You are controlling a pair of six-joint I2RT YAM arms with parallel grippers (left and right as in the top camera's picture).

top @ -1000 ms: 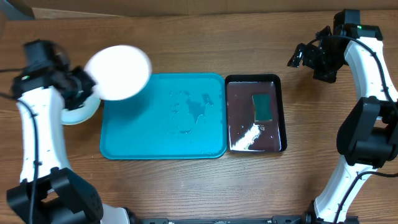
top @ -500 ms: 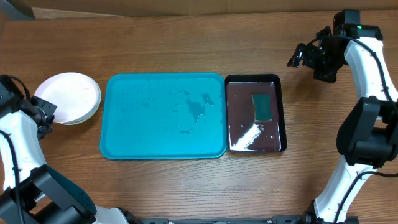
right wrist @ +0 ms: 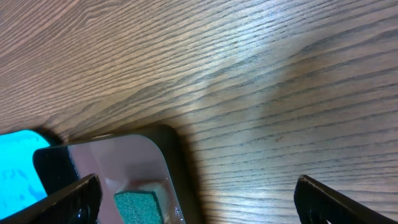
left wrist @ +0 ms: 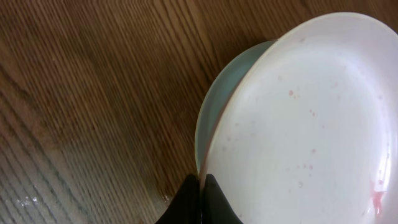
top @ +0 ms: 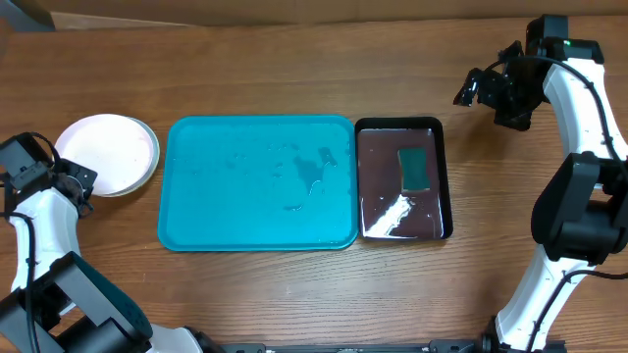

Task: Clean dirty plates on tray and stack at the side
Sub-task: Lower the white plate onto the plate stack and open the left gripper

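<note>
A white plate (top: 108, 152) with small red specks lies on top of a stack on the bare wood left of the turquoise tray (top: 216, 201). In the left wrist view the white plate (left wrist: 311, 124) rests on a pale blue plate (left wrist: 214, 102). A plate with a yellow-green rim does not show. My left gripper (top: 83, 180) is shut on the white plate's near rim (left wrist: 202, 186). My right gripper (top: 473, 90) is open and empty (right wrist: 199, 190), held above the table by the black tray's far right corner. The turquoise tray holds only water puddles.
A glossy black tray (top: 397, 125) with a green sponge (top: 415, 167) and some water stands against the turquoise tray's right side. Its corner (right wrist: 177, 146) and the sponge (right wrist: 140, 208) show in the right wrist view.
My left arm carried the white plate from above the tray's left corner leftwards and down onto the stack, and still holds its rim there. The right arm has not moved.
</note>
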